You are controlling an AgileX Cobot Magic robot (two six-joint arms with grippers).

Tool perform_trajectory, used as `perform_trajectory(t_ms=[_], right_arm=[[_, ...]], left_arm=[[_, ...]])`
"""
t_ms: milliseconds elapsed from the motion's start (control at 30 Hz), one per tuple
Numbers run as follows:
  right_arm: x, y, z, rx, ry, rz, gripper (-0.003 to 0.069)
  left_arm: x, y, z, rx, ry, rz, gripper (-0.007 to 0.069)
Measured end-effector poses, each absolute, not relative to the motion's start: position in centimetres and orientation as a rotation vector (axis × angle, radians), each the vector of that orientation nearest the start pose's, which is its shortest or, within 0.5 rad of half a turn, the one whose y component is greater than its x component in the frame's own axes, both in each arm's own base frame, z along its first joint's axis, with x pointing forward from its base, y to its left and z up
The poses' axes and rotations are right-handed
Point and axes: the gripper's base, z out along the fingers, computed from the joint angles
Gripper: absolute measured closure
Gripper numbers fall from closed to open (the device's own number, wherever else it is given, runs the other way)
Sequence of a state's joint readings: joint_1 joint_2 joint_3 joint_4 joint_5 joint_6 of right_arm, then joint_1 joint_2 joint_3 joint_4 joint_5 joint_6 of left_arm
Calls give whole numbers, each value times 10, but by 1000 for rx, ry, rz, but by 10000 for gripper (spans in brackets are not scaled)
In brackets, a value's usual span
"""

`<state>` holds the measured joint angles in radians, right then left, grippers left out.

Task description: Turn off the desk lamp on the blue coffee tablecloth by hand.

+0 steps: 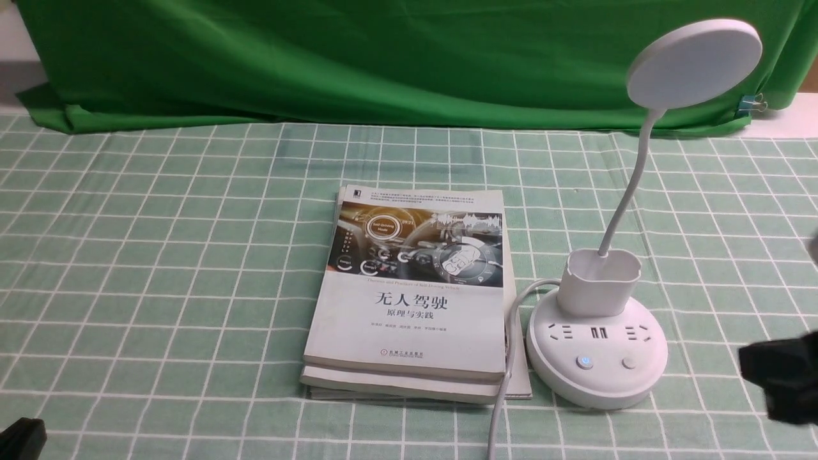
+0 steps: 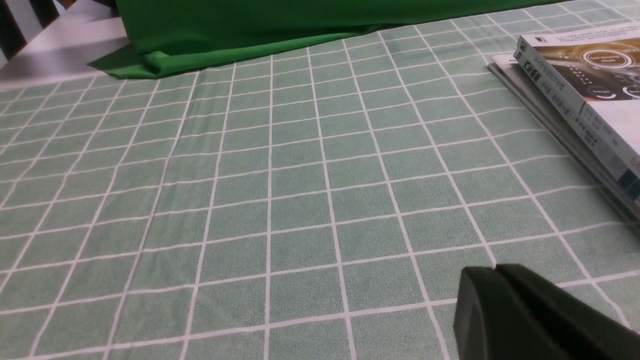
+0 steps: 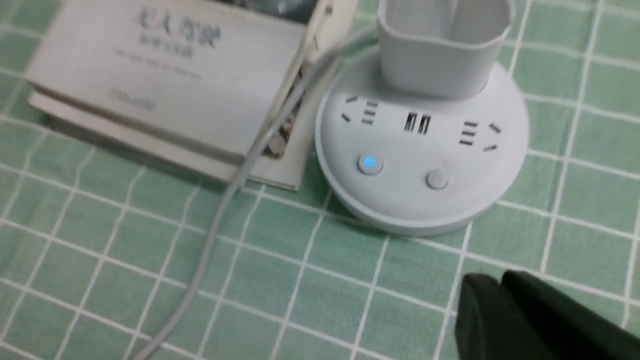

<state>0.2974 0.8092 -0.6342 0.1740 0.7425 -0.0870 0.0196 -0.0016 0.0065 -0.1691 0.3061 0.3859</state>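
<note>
At three o'clock from the lamp (image 1: 601, 284), the hand (image 1: 783, 377), pinched shut, should draw back.

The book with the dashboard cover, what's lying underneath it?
A second book lies beneath the top book, only its left, right and front edges showing; its cover is hidden. Both rest on the checked tablecloth, whose squares beneath them are covered.
</note>
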Motion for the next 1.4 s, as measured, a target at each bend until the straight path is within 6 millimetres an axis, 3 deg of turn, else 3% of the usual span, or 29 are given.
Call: perform_trajectory(t_ms=[333,500,633,767,867,1100,1400], right_arm=[[101,42,311,-329,2158,325,592],[99,41,312,-332,2135,314,587],[98,36,307,-305,1985,278,624],[94,27,283,-232,1919,221,631],[84,17,247,-151,1844,165,631],[63,10,196,-127,1742,113,628],[55,10,192,-132,1700,117,624]], left_arm=[[54,-4,184,219,1779,130,624],[54,-4,184,219,1779,130,624],[54,-4,184,219,1779,130,624],[54,-4,184,219,1779,130,624],[54,-4,184,219,1779,130,624],[54,-4,184,219,1779,130,624],[54,-4,184,220,1780,129,624]])
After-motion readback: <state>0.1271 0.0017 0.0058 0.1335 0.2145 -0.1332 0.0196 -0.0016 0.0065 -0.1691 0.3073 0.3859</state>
